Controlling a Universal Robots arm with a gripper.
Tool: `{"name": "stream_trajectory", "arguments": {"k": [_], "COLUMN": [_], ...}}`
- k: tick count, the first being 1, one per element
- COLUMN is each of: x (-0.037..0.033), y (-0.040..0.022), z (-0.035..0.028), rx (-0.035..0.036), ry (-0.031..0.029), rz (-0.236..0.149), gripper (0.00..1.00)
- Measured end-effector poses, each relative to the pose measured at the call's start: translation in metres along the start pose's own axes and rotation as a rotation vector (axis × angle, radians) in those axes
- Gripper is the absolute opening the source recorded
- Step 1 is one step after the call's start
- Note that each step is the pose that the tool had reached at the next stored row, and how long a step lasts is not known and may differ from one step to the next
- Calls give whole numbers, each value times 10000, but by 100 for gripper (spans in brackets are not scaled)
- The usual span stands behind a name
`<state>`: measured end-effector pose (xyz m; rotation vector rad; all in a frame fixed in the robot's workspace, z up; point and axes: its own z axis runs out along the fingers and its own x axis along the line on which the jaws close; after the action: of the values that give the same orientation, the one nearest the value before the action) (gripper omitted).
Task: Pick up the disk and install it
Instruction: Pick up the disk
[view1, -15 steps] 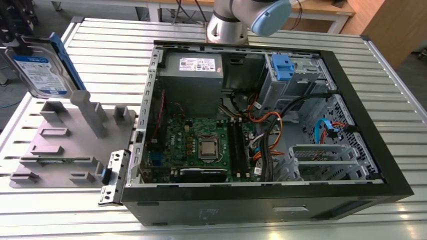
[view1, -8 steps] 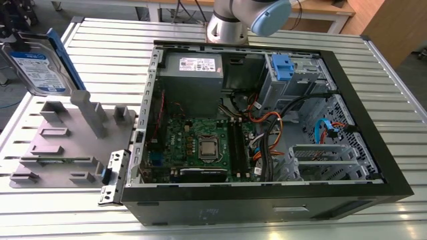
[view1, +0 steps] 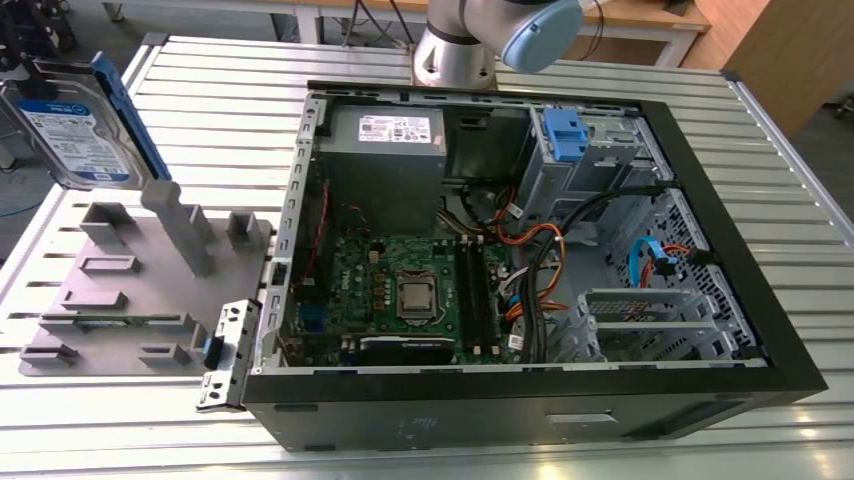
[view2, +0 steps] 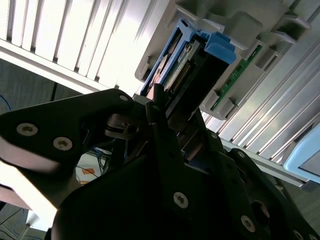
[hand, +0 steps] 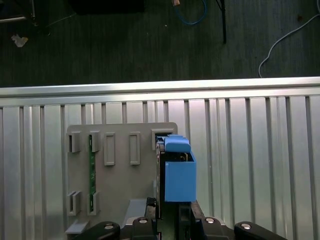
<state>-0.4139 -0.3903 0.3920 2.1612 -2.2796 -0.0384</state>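
The disk (view1: 74, 135), a silver-grey drive with a white-and-blue label and blue side rails, hangs tilted in the air at the exterior view's left, just above the grey holder plate (view1: 120, 290). In the first wrist view the disk (hand: 178, 177) is seen edge-on, its blue rail toward the camera, with my gripper (hand: 170, 225) shut on its near end. The second wrist view shows the disk (view2: 200, 65) clamped between the black fingers (view2: 160, 130), connector side facing the camera.
The open computer case (view1: 747, 300) lies on the slatted metal table (view1: 227, 90). It holds a grey power-supply box (view1: 384, 150), the motherboard (view1: 400, 290), cables, and a drive cage with a blue latch (view1: 565, 135). A green card (hand: 92, 175) stands in the holder plate (hand: 120, 175).
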Motion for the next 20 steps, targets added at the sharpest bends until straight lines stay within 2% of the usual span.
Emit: {"name": "stream_trajectory", "arguments": {"k": [9,20], "x": [0,-3], "y": [0,3], "z": [-20,-191], "rx": [-3,0], "ry": [2,0], "rz": [0,0], "gripper": [35,35]}}
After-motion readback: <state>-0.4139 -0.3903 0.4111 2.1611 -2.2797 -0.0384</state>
